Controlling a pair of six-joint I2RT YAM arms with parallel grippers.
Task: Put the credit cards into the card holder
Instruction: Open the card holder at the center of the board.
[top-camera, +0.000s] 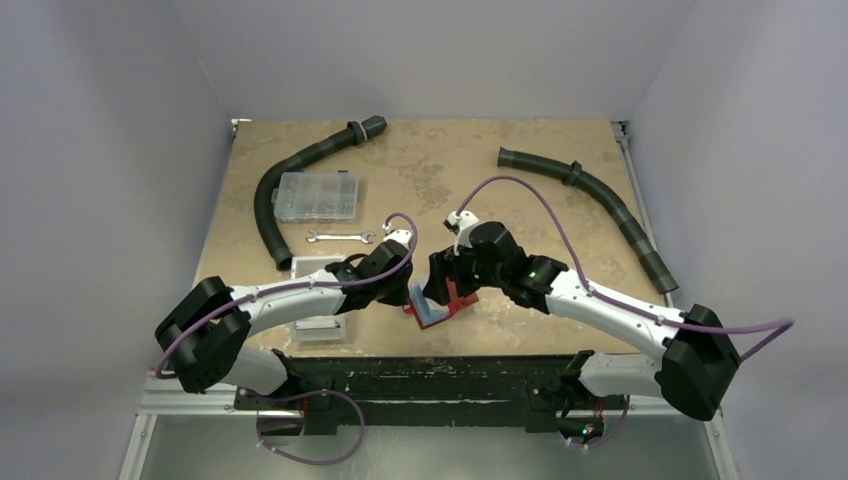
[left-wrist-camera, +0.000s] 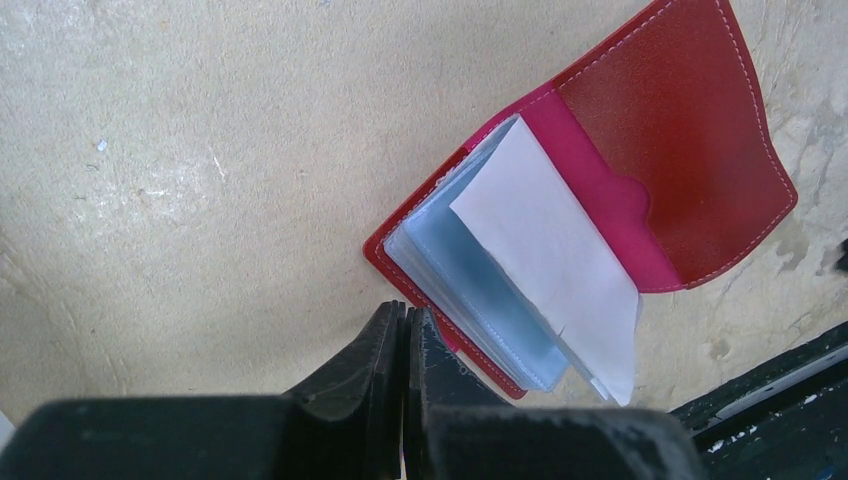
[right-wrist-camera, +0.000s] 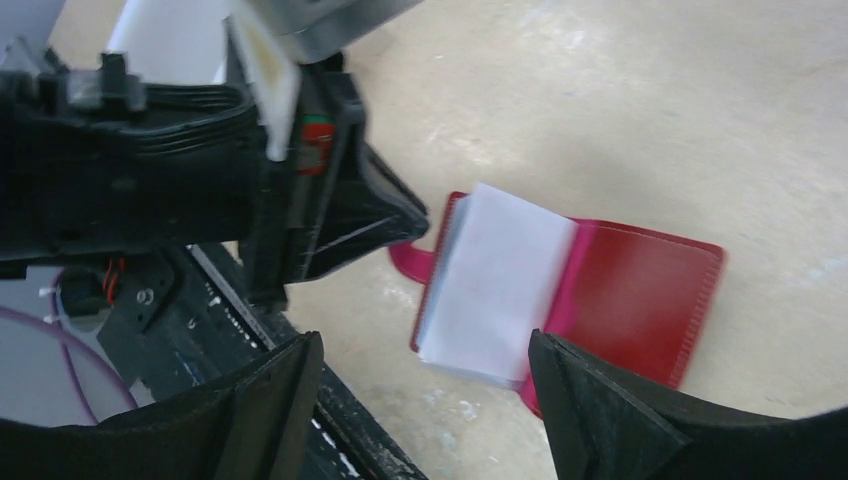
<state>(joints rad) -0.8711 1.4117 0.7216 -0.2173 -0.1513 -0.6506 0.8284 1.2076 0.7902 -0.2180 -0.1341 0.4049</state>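
Observation:
The red card holder (left-wrist-camera: 690, 130) lies open on the table near the front edge, its clear sleeves fanned up. A light blue card (left-wrist-camera: 490, 290) shows inside one sleeve and a white leaf (left-wrist-camera: 550, 250) stands on top. It also shows in the top view (top-camera: 445, 308) and the right wrist view (right-wrist-camera: 640, 300). My left gripper (left-wrist-camera: 405, 312) is shut, its tips at the holder's near edge, beside the pink snap tab (right-wrist-camera: 408, 262). My right gripper (right-wrist-camera: 425, 400) is open and empty, hovering over the holder. No loose cards are in view.
A white bin (top-camera: 318, 328) sits by the left arm. A clear compartment box (top-camera: 317, 196), a wrench (top-camera: 340, 237) and two black hoses (top-camera: 300, 165) (top-camera: 600, 200) lie farther back. The black front rail (top-camera: 430, 370) runs just below the holder.

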